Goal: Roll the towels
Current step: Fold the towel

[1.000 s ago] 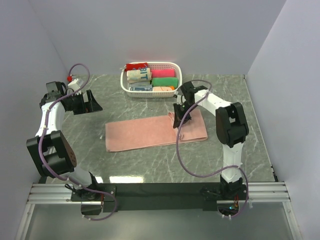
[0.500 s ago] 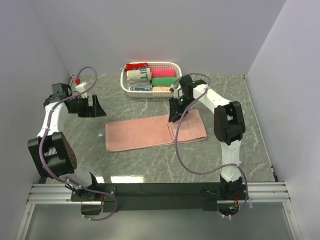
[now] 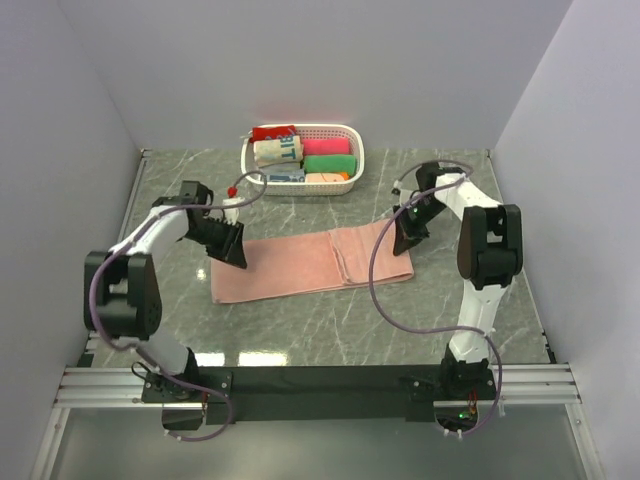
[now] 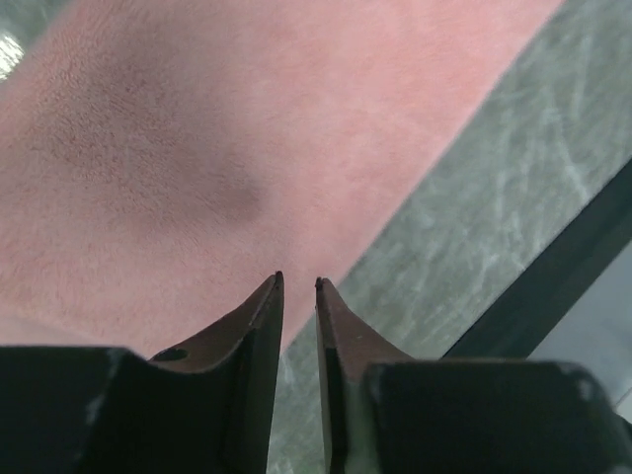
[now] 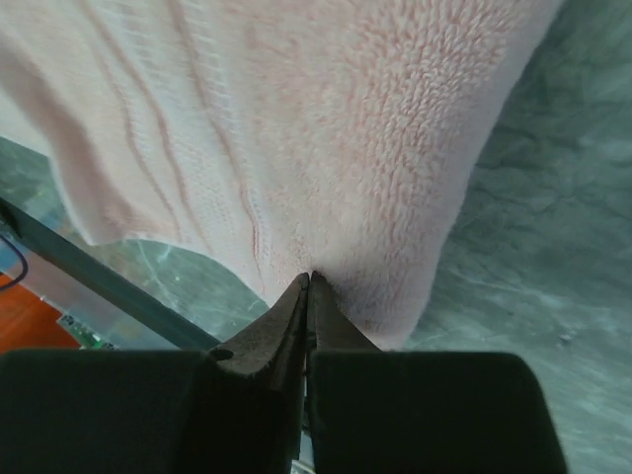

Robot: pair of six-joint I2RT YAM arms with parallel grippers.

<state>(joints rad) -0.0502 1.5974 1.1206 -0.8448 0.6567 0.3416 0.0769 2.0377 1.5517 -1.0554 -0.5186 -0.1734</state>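
Observation:
A salmon-pink towel (image 3: 290,265) lies flat across the middle of the marble table, with a fold line right of its centre. My left gripper (image 3: 235,255) is low at the towel's left end. In the left wrist view its jaws (image 4: 298,280) stand a narrow gap apart with nothing between them, and the towel (image 4: 247,128) lies just beyond the tips. My right gripper (image 3: 403,240) is at the towel's right end. In the right wrist view it (image 5: 309,276) is shut, and the towel (image 5: 326,118) puckers at its tips.
A white plastic basket (image 3: 358,150) stands at the back of the table, holding rolled cloths in green (image 3: 328,163), magenta (image 3: 327,146), red (image 3: 272,132) and cream with blue letters (image 3: 278,152). Grey walls close in left, right and behind. A black rail (image 3: 320,380) runs along the near edge.
My left arm swung in from the far left to the towel's left end and its jaws narrowed. My right gripper moved from the towel's fold to its right end and stayed shut.

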